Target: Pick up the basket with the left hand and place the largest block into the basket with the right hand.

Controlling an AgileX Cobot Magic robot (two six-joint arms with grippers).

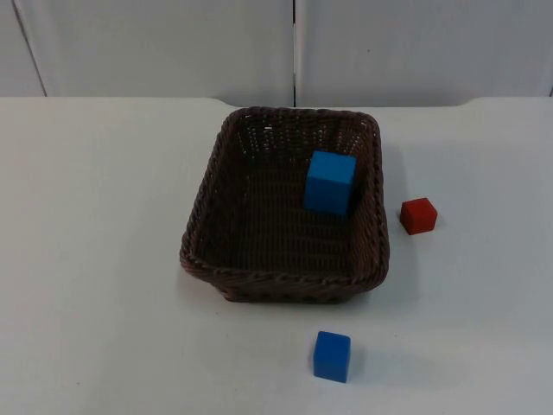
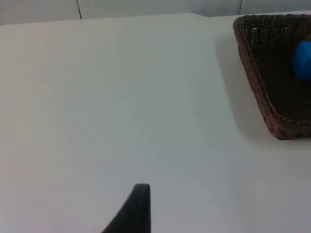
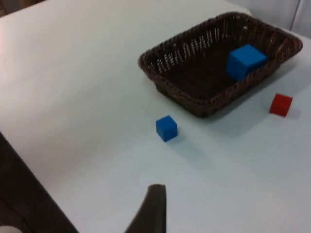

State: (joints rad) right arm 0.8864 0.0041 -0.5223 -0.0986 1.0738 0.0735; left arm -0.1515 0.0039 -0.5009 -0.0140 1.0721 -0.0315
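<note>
Where the white table (image 1: 104,259) met the grey partition wall (image 1: 173,43), the brown wicker basket (image 1: 233,194) sat flat on the surface, near the middle of the top view. Its largest occupant, a big blue block (image 1: 329,181), lay inside against the wall on the robot's right-hand side (touching or nearly touching the weave). A small red block (image 1: 418,215) stood on the table just beside that same wall, outside the basket. A smaller blue block (image 1: 332,355) stood apart from the basket's near rim.

The left gripper was withdrawn from the work, its wrist camera looking across bare table toward the basket (image 2: 272,87) with the blue block (image 2: 302,59) within; one black fingertip (image 2: 138,206) was visible. How far its jaws stood apart could not be told.

The right gripper was likewise held back, looking down on the basket (image 3: 194,73), big blue block (image 3: 245,60), small blue block (image 3: 166,128) and red block (image 3: 281,104). One fingertip (image 3: 154,206) was visible; the jaw opening could not be told.
</note>
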